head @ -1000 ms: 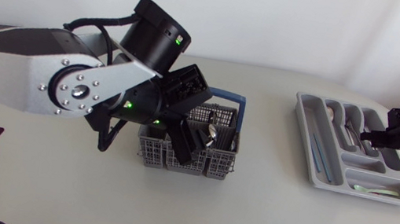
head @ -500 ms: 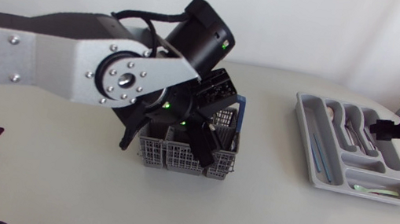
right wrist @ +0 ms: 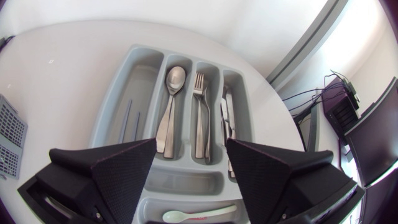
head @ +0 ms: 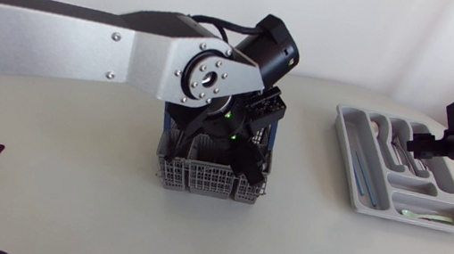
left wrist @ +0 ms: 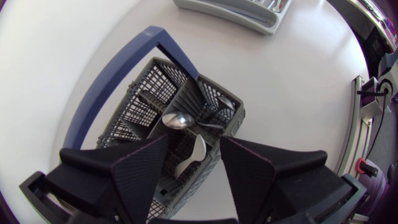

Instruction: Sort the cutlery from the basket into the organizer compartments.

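The left hand (left wrist: 194, 143) hangs directly over the basket (left wrist: 140, 106), which stands on the table (head: 62, 202). Its two fingers are spread apart and hold nothing. Below the gap between them, a steel spoon (left wrist: 177, 119) lies in a middle cell with its bowl facing the hand. A pale spoon (left wrist: 191, 157) leans in the cell nearer the hand, right under the gap. Neither spoon appears to touch a finger. Just past the steel spoon sits more metal cutlery (left wrist: 221, 102), too tangled to name. The basket's blue handle (left wrist: 106, 93) arcs off on the left finger's side.

The right hand (right wrist: 189, 149) hovers above the organizer (right wrist: 118, 93), well apart from the basket. Its fingers also stand wide apart with nothing between them. Ahead of the gap, a large spoon (right wrist: 171, 106) lies lengthwise in one long compartment. A fork (right wrist: 200, 112) lies in the next compartment, toward the right finger, and knives (right wrist: 227, 118) lie in the one beyond that. On the left finger's side, thin blue sticks (right wrist: 127, 118) lie in the outermost long compartment. A pale green spoon (right wrist: 199, 214) rests in the crosswise compartment closest under the hand, below the gap between the fingers.
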